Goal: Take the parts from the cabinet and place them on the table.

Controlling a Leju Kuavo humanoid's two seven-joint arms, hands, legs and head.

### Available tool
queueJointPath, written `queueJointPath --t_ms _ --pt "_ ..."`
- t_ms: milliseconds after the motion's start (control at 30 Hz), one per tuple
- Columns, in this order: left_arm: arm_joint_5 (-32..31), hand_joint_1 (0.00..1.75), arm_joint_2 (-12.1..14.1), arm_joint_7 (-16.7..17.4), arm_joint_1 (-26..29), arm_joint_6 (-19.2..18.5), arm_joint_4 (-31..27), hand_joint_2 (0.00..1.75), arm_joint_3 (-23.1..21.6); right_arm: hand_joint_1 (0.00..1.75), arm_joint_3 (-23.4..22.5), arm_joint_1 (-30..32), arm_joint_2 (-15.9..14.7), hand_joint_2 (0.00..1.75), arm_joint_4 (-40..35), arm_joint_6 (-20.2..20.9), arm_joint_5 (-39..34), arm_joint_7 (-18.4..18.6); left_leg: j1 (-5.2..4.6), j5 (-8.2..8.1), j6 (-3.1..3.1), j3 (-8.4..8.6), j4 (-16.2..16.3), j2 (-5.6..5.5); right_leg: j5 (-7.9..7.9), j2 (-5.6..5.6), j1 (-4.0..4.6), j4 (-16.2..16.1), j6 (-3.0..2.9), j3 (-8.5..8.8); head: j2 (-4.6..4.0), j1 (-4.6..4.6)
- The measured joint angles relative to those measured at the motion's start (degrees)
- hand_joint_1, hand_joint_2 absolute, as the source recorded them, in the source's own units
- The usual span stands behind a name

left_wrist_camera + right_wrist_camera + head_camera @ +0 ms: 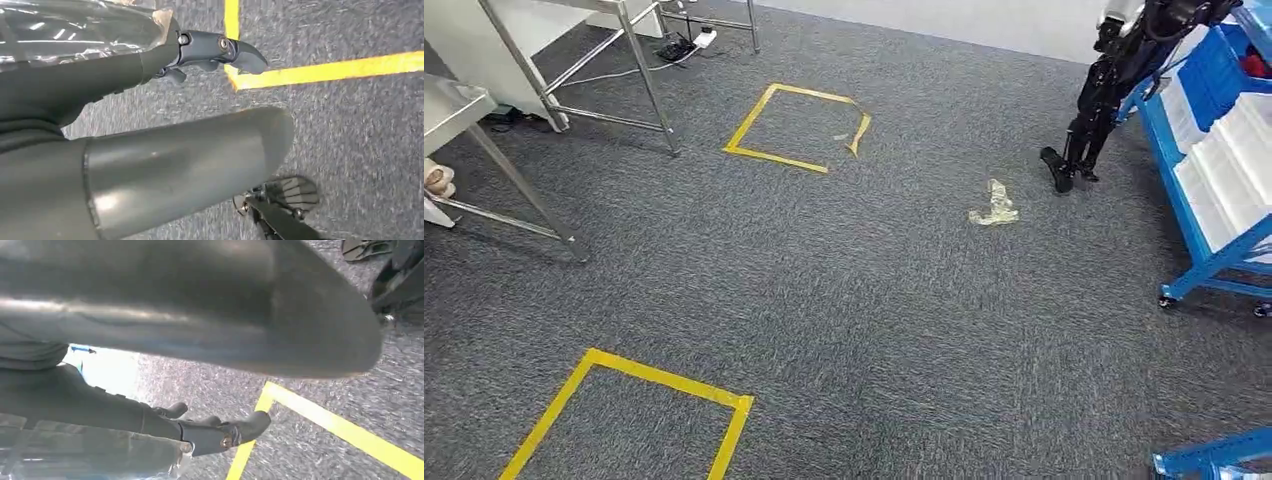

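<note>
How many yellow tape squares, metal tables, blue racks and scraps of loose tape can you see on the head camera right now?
Yellow tape squares: 2
Metal tables: 2
Blue racks: 2
Loose tape scraps: 1
Total: 7

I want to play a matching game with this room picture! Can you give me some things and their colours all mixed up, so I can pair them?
Things:
1. tape squares
2. rack
3. table legs
4. carpet

Colours:
A. blue
B. dark grey
C. yellow
D. shiny silver

Pairs: 1-C, 2-A, 3-D, 4-B
</note>
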Motion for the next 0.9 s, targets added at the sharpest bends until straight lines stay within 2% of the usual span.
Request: queueJointPath --t_ms 33,67,100,133,167,200,233,267,300,367,400,433,467,500,533,567,600,633,700,733,767,800,867,900 --pt "0.0 0.00 0.0 0.0 0.0 0.0 0.0 0.00 0.0 0.00 0.0 0.0 0.0 0.00 0.0 0.0 0.0 0.0 -0.10 -0.03 0.04 -0.02 0.0 0.68 -1.18 -0.20 -0.10 3.7 0.02 -1.80 0.00 -0.02" --pt "0.2 0.00 0.0 0.0 0.0 0.0 0.0 0.00 0.0 0.00 0.0 0.0 0.0 0.00 0.0 0.0 0.1 0.0 -0.16 -0.13 0.12 -0.04 0.0 1.52 -1.68 -0.31 -0.17 6.4 0.37 -3.15 0.00 -0.04" --pt "0.3 0.00 0.0 0.0 0.0 0.0 0.0 0.00 0.0 0.00 0.0 0.1 0.0 0.00 0.0 0.0 0.1 -0.1 -0.17 -0.18 0.10 0.03 0.0 2.09 -1.08 -0.34 -0.24 5.8 0.73 -2.87 0.00 0.00" --pt "0.3 0.00 0.1 0.0 0.0 0.2 0.0 0.00 0.0 0.00 0.0 0.2 0.0 0.00 0.1 0.0 0.2 -0.1 -0.17 -0.26 -0.01 0.11 0.0 2.61 0.36 -0.41 -0.34 3.0 1.23 -1.34 0.00 0.00" --pt "0.3 0.00 0.1 0.0 0.0 0.3 0.0 0.00 0.0 0.00 0.0 0.2 0.0 0.00 0.2 0.0 0.3 -0.1 -0.16 -0.36 -0.09 0.27 0.0 3.22 2.39 -0.82 -0.45 -2.2 1.79 1.30 0.00 0.09" --pt "0.3 0.00 0.0 0.0 -0.1 0.5 0.0 0.00 0.0 0.00 0.0 0.1 0.0 0.00 0.2 0.2 0.4 -0.1 -0.16 -0.49 -0.28 0.45 0.0 3.68 3.99 -2.00 -0.45 -7.3 2.09 4.08 0.00 0.07" --pt "0.3 0.00 0.1 0.0 0.0 0.7 0.1 0.00 0.0 0.00 0.0 -0.1 0.0 0.00 0.2 0.2 0.4 0.0 -0.45 -0.71 -0.61 0.70 0.1 4.23 4.87 -5.37 -0.19 -12.1 1.81 6.69 0.00 0.13" --pt "0.3 0.00 0.1 0.0 0.1 0.9 0.2 0.00 0.0 0.00 0.0 -0.6 -0.1 0.00 0.2 0.4 0.4 -0.1 -0.73 -1.22 -1.22 0.88 0.0 4.70 5.29 -5.45 0.43 -12.2 1.35 6.80 0.00 0.19" --pt "0.3 0.00 0.3 0.0 0.1 1.1 0.3 0.00 0.0 0.00 0.0 -0.5 -0.1 0.00 0.3 0.6 0.4 -0.5 -0.72 -1.30 -1.49 1.23 0.0 5.17 5.41 -4.58 0.47 -12.2 0.80 6.44 0.00 -0.17" --pt "0.3 0.00 0.3 0.0 0.1 1.1 0.5 0.00 0.0 0.00 0.0 -0.4 -0.3 0.00 0.5 0.8 0.4 -0.9 -0.52 -1.49 -2.03 2.00 -0.5 6.40 5.28 -3.49 0.84 -12.3 0.12 6.45 0.00 -0.07" --pt "0.3 0.00 0.4 0.0 0.1 1.2 0.5 0.00 0.0 0.00 0.0 -0.5 -0.5 0.00 0.6 0.9 0.4 -0.9 -0.33 -1.80 -2.51 2.08 -0.2 6.28 5.74 -2.72 -0.07 -12.8 -0.53 7.56 0.00 -0.07" --pt "0.3 0.00 0.6 -0.1 0.1 1.2 0.5 0.00 0.0 0.00 0.0 -0.3 -0.4 0.00 0.6 0.9 0.5 -0.9 -0.11 -2.62 -2.81 1.87 1.0 3.27 5.81 -2.23 -0.41 -13.0 -0.66 7.53 0.00 -0.42" --pt "0.3 0.00 0.6 -0.1 0.1 1.2 0.6 0.00 0.0 0.00 0.0 -0.3 -0.5 0.00 0.7 0.9 0.5 -0.9 -0.03 -4.69 -2.83 0.58 3.8 0.91 5.91 -1.91 -0.47 -12.9 -1.39 7.58 0.00 -0.57" --pt "0.3 0.00 0.6 -0.1 0.3 1.2 0.9 0.00 0.0 0.00 0.0 -0.4 -0.6 0.00 0.7 0.9 0.5 -0.9 -0.04 -7.38 -2.91 -1.68 8.4 -0.26 5.89 -1.28 -0.40 -12.9 -1.69 7.55 0.00 -0.65" --pt "0.3 0.00 0.7 -0.1 0.6 1.2 1.0 0.00 0.0 0.00 0.0 -0.5 -0.6 0.00 0.7 0.9 0.5 -0.9 -0.04 -9.48 -3.01 -4.19 13.2 -0.67 5.82 -0.54 -0.25 -12.9 -1.81 7.50 0.00 -0.61" --pt "0.3 0.00 0.7 -0.1 0.7 1.2 1.1 0.00 0.0 0.00 0.0 -0.6 -0.6 0.00 0.7 0.9 0.5 -0.9 -0.03 -10.40 -3.06 -6.09 16.5 -0.79 5.81 0.28 -0.15 -12.9 -1.82 7.50 0.00 -0.66" --pt "0.3 0.00 0.8 -0.1 0.8 1.2 1.1 0.00 0.0 0.00 0.0 -0.5 -0.6 0.00 0.8 0.9 0.5 -0.9 -0.02 -9.75 -3.09 -6.98 17.4 -0.78 5.80 1.10 -0.12 -12.9 -1.82 7.59 0.00 -0.59" --pt "0.3 0.00 0.8 -0.1 0.7 1.2 1.2 0.00 0.0 0.00 0.0 -0.5 -0.6 0.00 0.8 0.9 0.5 -0.9 0.11 -7.64 -3.10 -6.55 15.4 -0.78 5.78 1.88 -0.13 -12.9 -1.80 7.68 0.00 -0.63" --pt "0.3 0.00 1.0 -0.1 0.7 1.2 1.2 0.00 0.0 0.00 0.0 -0.5 -0.6 0.00 0.9 1.0 0.5 -0.9 0.66 -2.00 -3.22 -2.77 6.6 -1.37 5.75 3.47 -0.28 -12.7 -1.73 7.92 0.00 -0.61" --pt "0.3 0.00 1.0 -0.1 0.7 1.2 1.3 0.00 0.0 0.00 0.0 -0.5 -0.6 0.00 0.9 1.0 0.5 -0.9 1.26 -0.11 -3.47 -0.75 1.8 -4.39 5.50 4.24 -0.26 -12.4 -1.24 7.70 0.00 -0.66" --pt "0.3 0.00 1.0 -0.1 0.7 1.2 1.5 0.00 0.0 0.00 0.0 -0.6 -0.7 0.00 0.9 1.0 0.5 -0.9 0.97 -0.52 -3.37 -0.76 1.3 -5.56 5.18 4.84 0.32 -11.7 -0.74 7.25 0.00 -0.72" --pt "0.3 0.00 1.0 -0.1 0.6 1.2 1.5 0.00 0.0 0.00 0.0 -0.5 -0.7 0.00 0.9 1.0 0.5 -0.9 0.83 -0.50 -2.80 -0.80 1.4 -4.32 5.23 5.13 0.25 -11.9 -0.53 6.86 0.02 -0.55" --pt "0.3 0.00 1.1 -0.1 0.6 1.2 1.5 0.00 0.0 0.00 0.0 -0.4 -0.7 0.00 1.0 0.9 0.5 -0.9 0.39 -0.52 -2.21 -0.77 1.4 -3.93 5.38 5.70 -0.02 -12.2 -0.02 6.47 0.00 -0.59" --pt "0.4 0.00 1.1 -0.1 0.6 1.2 1.5 0.00 0.0 0.00 0.0 -0.3 -0.7 0.00 1.1 0.9 0.5 -1.0 0.27 -0.38 -1.67 -0.69 1.3 -3.31 5.54 6.27 -0.15 -12.4 0.43 6.36 0.00 -0.59"
